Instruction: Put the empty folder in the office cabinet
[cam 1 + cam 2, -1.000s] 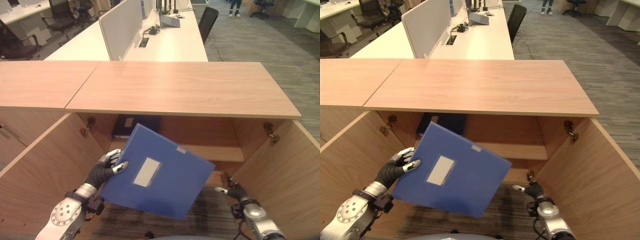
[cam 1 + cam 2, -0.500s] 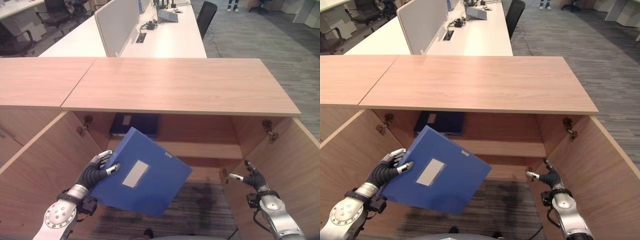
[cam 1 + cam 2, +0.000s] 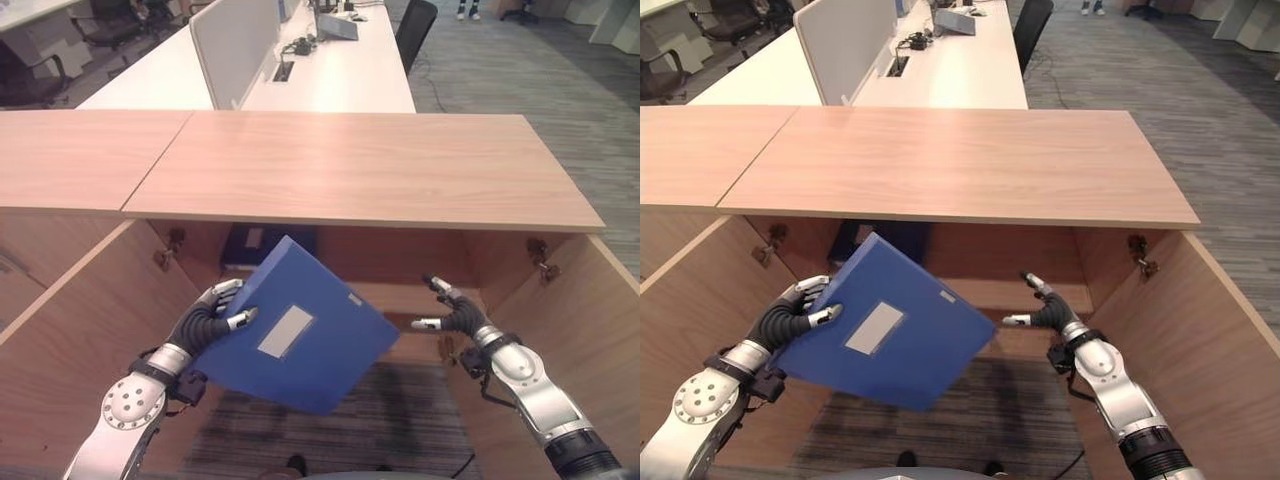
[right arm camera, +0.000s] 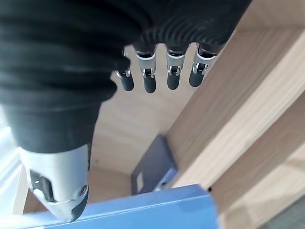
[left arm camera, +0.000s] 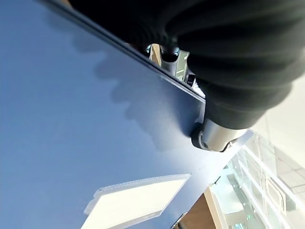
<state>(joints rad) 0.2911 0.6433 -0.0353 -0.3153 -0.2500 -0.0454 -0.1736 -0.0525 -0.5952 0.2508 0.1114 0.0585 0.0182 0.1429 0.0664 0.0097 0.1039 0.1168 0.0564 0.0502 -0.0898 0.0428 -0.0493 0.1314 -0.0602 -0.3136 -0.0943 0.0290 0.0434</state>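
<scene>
The blue folder (image 3: 300, 340) with a pale label (image 3: 285, 332) hangs tilted in front of the open wooden cabinet (image 3: 360, 170). My left hand (image 3: 205, 320) is shut on its left edge, thumb on the cover (image 5: 212, 136) and fingers behind. My right hand (image 3: 455, 315) is open, fingers spread, just right of the folder's right corner without touching it, in front of the cabinet shelf (image 3: 420, 297). In the right wrist view its straight fingers (image 4: 162, 74) point into the cabinet above the folder's edge (image 4: 157, 210).
A dark blue binder (image 3: 268, 245) lies on the shelf at the back left of the cabinet. Both cabinet doors (image 3: 85, 340) (image 3: 590, 330) stand open at the sides. Behind the cabinet stretch white desks with a divider (image 3: 235, 50) and office chairs.
My right hand rose and moved left towards the folder's right corner. My left hand shifted the folder slightly to the right.
</scene>
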